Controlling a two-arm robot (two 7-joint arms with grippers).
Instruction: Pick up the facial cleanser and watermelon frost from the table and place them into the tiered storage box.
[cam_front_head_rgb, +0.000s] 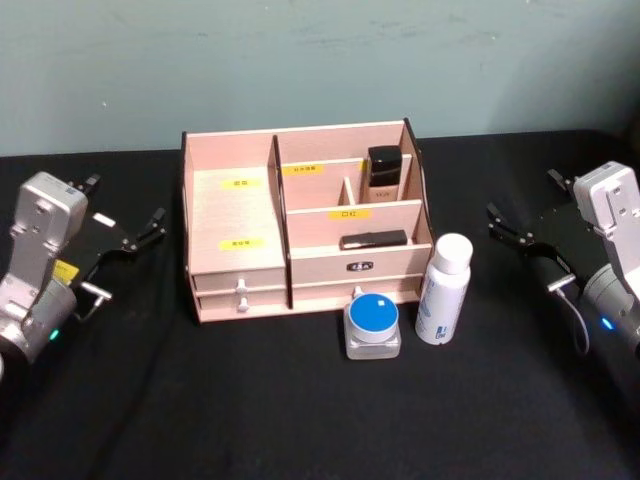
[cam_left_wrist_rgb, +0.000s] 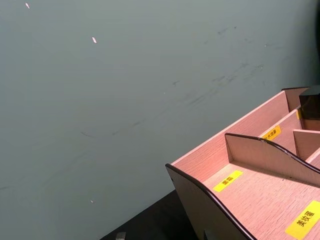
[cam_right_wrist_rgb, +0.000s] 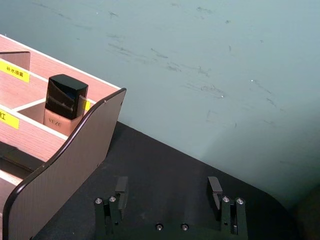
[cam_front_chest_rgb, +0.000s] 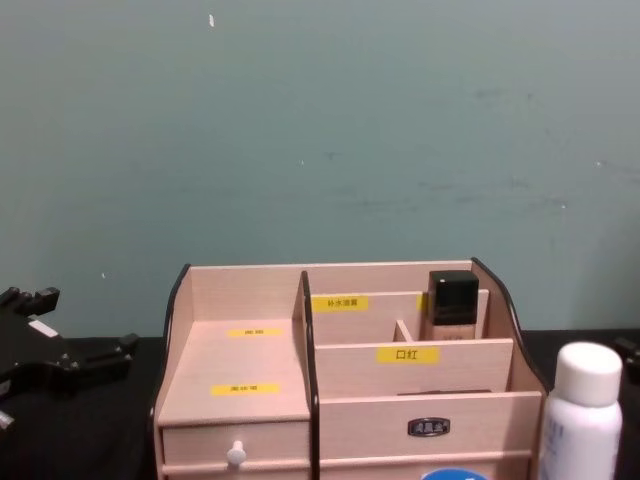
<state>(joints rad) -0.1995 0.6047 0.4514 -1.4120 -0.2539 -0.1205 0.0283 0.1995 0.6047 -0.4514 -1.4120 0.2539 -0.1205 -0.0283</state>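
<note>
The facial cleanser (cam_front_head_rgb: 443, 290), a tall white bottle, stands upright on the black table just right of the tiered storage box (cam_front_head_rgb: 232, 205). The watermelon frost (cam_front_head_rgb: 372, 325), a squat jar with a blue lid, sits in front of the box beside the bottle. In the chest view the facial cleanser (cam_front_chest_rgb: 585, 415) rises at the lower right. My left gripper (cam_front_head_rgb: 125, 203) hovers open left of the box, empty. My right gripper (cam_front_head_rgb: 525, 198) is open to the right of the bottle, apart from it. In the right wrist view the right gripper (cam_right_wrist_rgb: 168, 190) holds nothing.
A beige bottle with a black cap (cam_front_head_rgb: 384, 172) stands in the box's upper right compartment, and a flat black item (cam_front_head_rgb: 373, 239) lies in the tier below. The box's left compartments hold nothing. A teal wall runs close behind the table.
</note>
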